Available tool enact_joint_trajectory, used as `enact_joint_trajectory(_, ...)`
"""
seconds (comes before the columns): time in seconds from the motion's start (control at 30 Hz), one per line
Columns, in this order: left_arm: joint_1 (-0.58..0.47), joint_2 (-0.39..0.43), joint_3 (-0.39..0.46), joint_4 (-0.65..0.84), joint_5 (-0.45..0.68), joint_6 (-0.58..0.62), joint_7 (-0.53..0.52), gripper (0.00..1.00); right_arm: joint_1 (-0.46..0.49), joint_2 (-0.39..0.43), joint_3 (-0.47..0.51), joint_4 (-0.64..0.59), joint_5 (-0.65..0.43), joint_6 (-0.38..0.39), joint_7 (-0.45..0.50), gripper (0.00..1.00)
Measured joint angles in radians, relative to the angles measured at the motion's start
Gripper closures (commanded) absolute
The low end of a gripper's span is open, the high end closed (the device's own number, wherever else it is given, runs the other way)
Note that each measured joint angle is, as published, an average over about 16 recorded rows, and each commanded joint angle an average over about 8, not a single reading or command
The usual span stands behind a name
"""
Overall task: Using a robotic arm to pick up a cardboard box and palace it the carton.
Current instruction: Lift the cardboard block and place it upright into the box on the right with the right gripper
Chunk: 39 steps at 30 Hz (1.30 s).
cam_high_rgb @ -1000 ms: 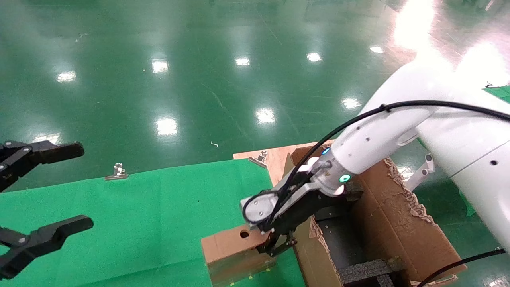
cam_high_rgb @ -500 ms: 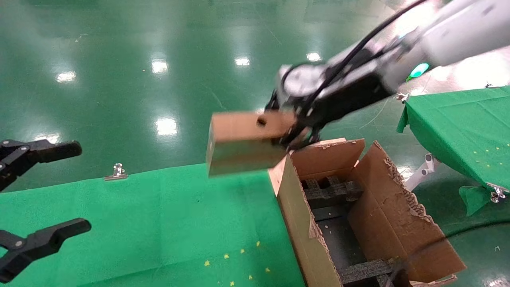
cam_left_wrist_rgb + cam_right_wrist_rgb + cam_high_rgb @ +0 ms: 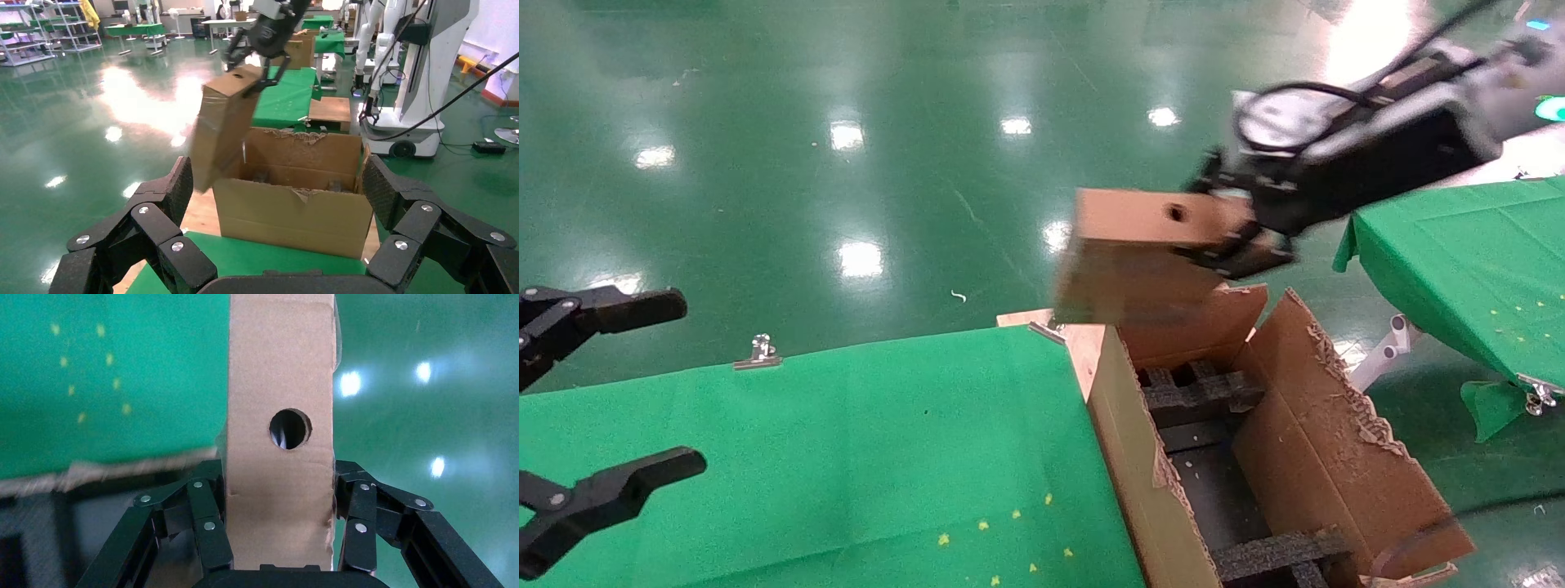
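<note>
The small brown cardboard box (image 3: 1140, 253) with a round hole hangs in the air, and the right gripper (image 3: 1231, 237) of the white robotic arm is shut on its end. It hovers over the far left corner of the carton (image 3: 1324, 425), apart from it. In the right wrist view the black fingers (image 3: 208, 520) press both sides of the box (image 3: 278, 386), with the carton's torn edge (image 3: 92, 471) below. The left wrist view shows the box (image 3: 223, 128) above the carton (image 3: 294, 211). My left gripper (image 3: 695, 384) stays open at the left edge, holding nothing.
The carton stands on a wooden board (image 3: 1083, 331) beside the green-clothed table (image 3: 846, 457), with black foam inserts (image 3: 1197, 392) inside. A metal clip (image 3: 761, 351) holds the cloth's far edge. Another green-clothed table (image 3: 1459, 245) stands to the right, with shiny green floor around.
The right gripper has lifted the cardboard box off the green table and carried it up and to the right, over the carton's far end. The left gripper has not moved.
</note>
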Motion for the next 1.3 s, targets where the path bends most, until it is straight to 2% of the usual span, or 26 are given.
enact_joint_trajectory(0.33,0.0,0.0,0.0,0.0,0.0,0.0,0.0,0.0,0.051,0.204,-0.147,0.106,0.008,0.006,0.114,1.0)
enact_joint_trajectory(0.6,0.0,0.0,0.0,0.0,0.0,0.0,0.0,0.0,0.044,0.321,-0.208,0.16,0.052,0.034,0.202,1.0)
enact_joint_trajectory(1.0,0.0,0.0,0.0,0.0,0.0,0.0,0.0,0.0,0.017,0.357,-0.22,0.147,0.085,0.085,0.282,1.0)
enact_joint_trajectory(1.17,0.0,0.0,0.0,0.0,0.0,0.0,0.0,0.0,-0.014,0.361,-0.227,0.139,0.091,0.141,0.395,1.0)
enact_joint_trajectory(1.3,0.0,0.0,0.0,0.0,0.0,0.0,0.0,0.0,-0.049,0.377,-0.239,0.15,0.091,0.21,0.543,1.0)
